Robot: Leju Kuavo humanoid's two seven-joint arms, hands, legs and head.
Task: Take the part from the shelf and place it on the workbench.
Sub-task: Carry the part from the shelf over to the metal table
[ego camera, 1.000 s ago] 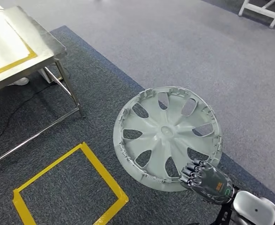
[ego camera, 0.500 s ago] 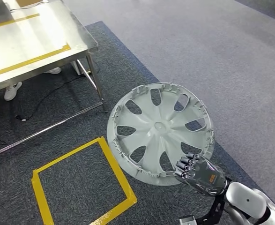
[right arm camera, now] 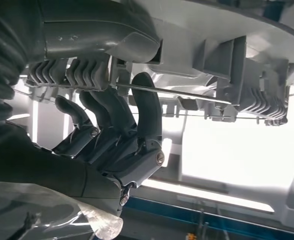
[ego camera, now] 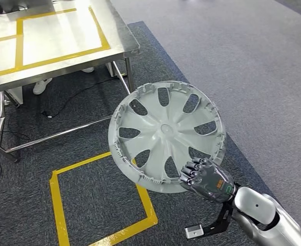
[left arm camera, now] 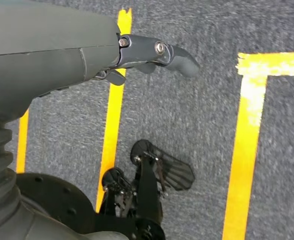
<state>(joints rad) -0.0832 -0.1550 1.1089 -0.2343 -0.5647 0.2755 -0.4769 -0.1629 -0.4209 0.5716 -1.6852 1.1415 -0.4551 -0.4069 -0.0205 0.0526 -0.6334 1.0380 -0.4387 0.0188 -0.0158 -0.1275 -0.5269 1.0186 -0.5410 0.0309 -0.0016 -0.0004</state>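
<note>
The part is a pale grey wheel cover [ego camera: 166,134] with several spoke openings, held roughly flat above the carpet, inner side up. My right hand [ego camera: 204,179] grips its near rim, fingers curled over the edge. In the right wrist view the dark fingers [right arm camera: 111,135] hook into the ribbed inside of the wheel cover [right arm camera: 228,75]. The steel workbench [ego camera: 63,56], marked with yellow tape, stands at the upper left, a little beyond the cover. My left hand [left arm camera: 137,50] hangs over the floor with nothing in it, fingers stretched out.
A yellow taped square [ego camera: 56,205] lies on the dark carpet below the bench. Cables [ego camera: 59,105] trail between the bench legs [ego camera: 127,72], and a person's white shoes [ego camera: 42,84] show under it. Lighter grey carpet stretches to the right.
The whole view has swung, so the workbench now sits further right and more of its top shows. The wheel cover stays in my right hand.
</note>
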